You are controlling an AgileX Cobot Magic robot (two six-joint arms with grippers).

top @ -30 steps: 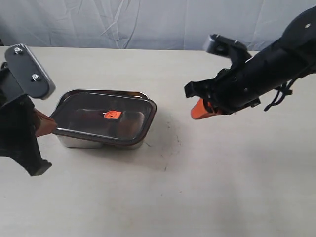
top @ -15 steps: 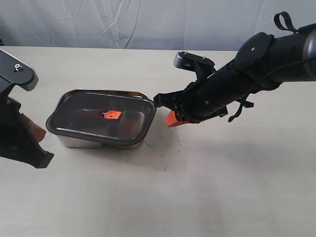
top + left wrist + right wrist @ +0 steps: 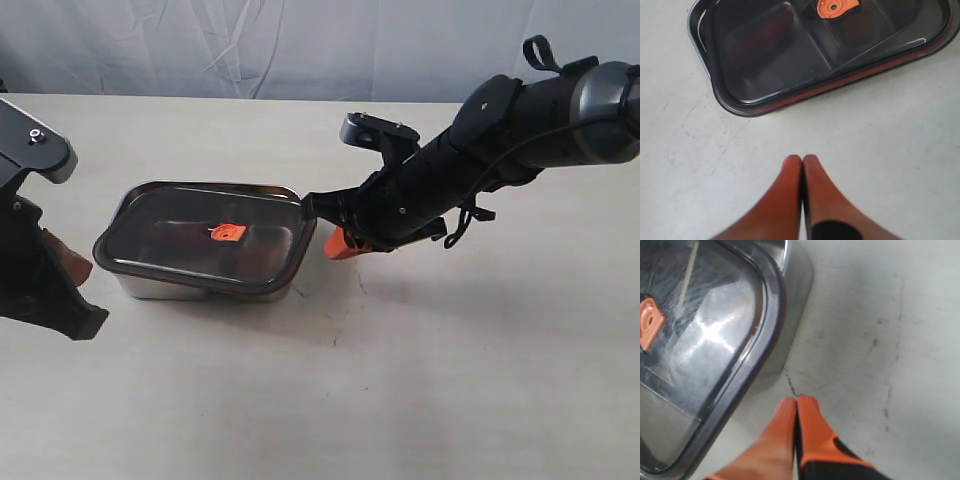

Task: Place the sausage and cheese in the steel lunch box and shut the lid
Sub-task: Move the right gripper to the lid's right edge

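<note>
Steel lunch box (image 3: 160,288) left of centre on the table (image 3: 450,380), lid (image 3: 205,235) on. Newly swung in beside its right end: right gripper (image 3: 340,243), closed and empty, like left gripper (image 3: 801,162). Probably down to sealing.

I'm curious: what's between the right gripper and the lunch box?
Only bare table separates right gripper and lunch box, per the right wrist view.

Dark lid (image 3: 180,238) veils the contents of the steel lunch box (image 3: 160,288); left arm (image 3: 35,275) cropped by exterior view's edge.
</note>
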